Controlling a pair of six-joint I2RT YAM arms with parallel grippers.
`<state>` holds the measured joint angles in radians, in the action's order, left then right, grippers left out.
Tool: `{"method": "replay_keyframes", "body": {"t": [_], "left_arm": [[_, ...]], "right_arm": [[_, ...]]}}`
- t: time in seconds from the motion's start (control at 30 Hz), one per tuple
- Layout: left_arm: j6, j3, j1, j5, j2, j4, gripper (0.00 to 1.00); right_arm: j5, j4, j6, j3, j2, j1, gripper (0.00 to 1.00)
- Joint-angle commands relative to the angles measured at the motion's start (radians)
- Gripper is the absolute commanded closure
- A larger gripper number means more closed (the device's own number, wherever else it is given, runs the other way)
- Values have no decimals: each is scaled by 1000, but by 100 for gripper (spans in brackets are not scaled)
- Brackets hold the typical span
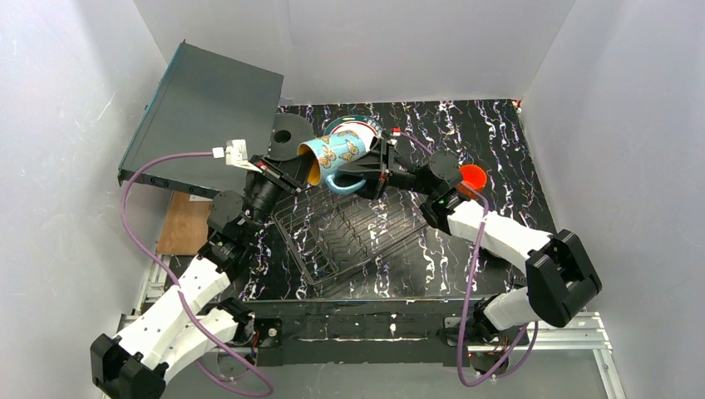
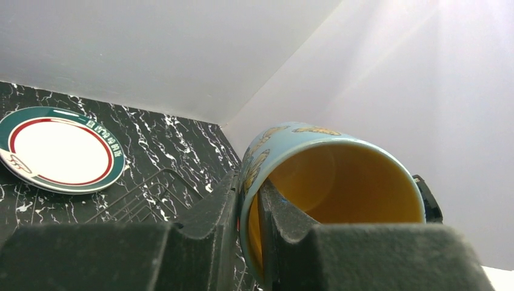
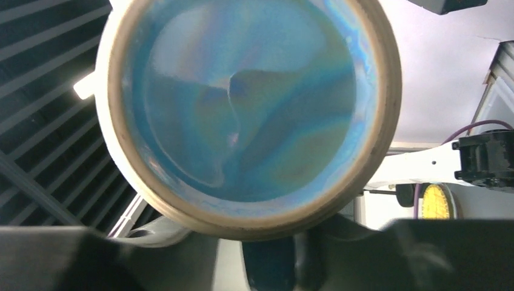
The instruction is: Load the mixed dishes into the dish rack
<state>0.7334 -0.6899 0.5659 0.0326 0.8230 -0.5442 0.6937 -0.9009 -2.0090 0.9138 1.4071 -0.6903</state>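
Lying sideways midair: butterfly-printed blue mug, yellow inside.

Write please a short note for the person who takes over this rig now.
Left tool: shut on the mug rim, mug in the air by the far side of the rack.
Right tool: at the mug's handle, grip unclear.
Plate and orange cup: on the table, plate beyond the rack, cup to the right of it.
Done: nothing in the rack yet.
Left: mug, plate, cup; other dishes not in view.
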Motion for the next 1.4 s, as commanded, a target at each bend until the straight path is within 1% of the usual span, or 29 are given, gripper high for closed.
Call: {"method": "replay_keyframes", "body": {"t": [0.0,0.03,0.07,0.1,0.2,0.3,0.33,0.37,0.47,0.53,0.57,0.6,0.63,0.77,0.87,0.93,1.0,1.07,1.13,1.17,1.2,1.23,1.3,1.37], "left_arm": [[31,0,19,-71,-25,-153,100],[31,5,18,-70,-26,-158,100],[32,9,18,-69,-27,-158,100],[33,11,19,-67,-29,-152,100],[24,12,18,-64,-39,-112,100],[12,-20,19,-48,-45,29,100],[3,-34,19,-20,-46,80,95],[-7,-41,19,-17,-49,114,88],[-10,-50,19,-11,-66,191,59],[-7,-55,19,4,-79,246,37],[-7,-60,19,11,-83,281,28],[-8,-65,19,21,-88,316,23],[-10,-67,18,29,-95,344,19],[-31,-68,19,31,-130,418,11],[-29,-95,18,72,-160,527,2],[-44,-120,19,80,-187,634,2],[-64,-160,18,90,-204,736,2],[-93,-221,18,102,-210,850,2],[-113,-276,18,105,-211,951,2],[-122,-296,18,105,-213,995,2],[-127,-312,18,101,-217,1028,2],[-129,-323,18,100,-222,1055,2],[-128,-339,19,100,-237,1099,2],[-125,-344,18,99,-255,1130,2]], "right_arm": [[-71,-118,-42,2,35,-18,63],[-77,-148,-49,-6,43,-18,73],[-83,-179,-59,-12,53,-18,86],[-88,-213,-68,-12,64,-19,98],[-109,-326,-89,-21,91,-18,99],[-160,-403,-88,-54,98,-18,99],[-173,-413,-84,-64,97,-16,99],[-181,-421,-82,-71,98,-15,99],[-202,-441,-78,-82,102,-12,99],[-219,-474,-77,-82,108,-7,99],[-225,-485,-76,-82,110,-4,99],[-237,-493,-74,-86,110,-1,99],[-244,-492,-72,-89,109,2,99],[-239,-499,-58,-95,114,25,99],[-222,-468,-26,-115,101,62,99],[-182,-409,21,-130,83,105,99],[-137,-311,104,-146,50,151,99],[-83,-149,237,-139,8,195,99],[-77,27,400,-125,-44,208,99],[-76,172,505,-102,-76,209,99],[-93,299,641,-60,-97,207,99],[-108,413,707,-40,-121,204,99],[-179,571,875,2,-155,202,99],[-255,728,999,50,-176,203,99]]}}
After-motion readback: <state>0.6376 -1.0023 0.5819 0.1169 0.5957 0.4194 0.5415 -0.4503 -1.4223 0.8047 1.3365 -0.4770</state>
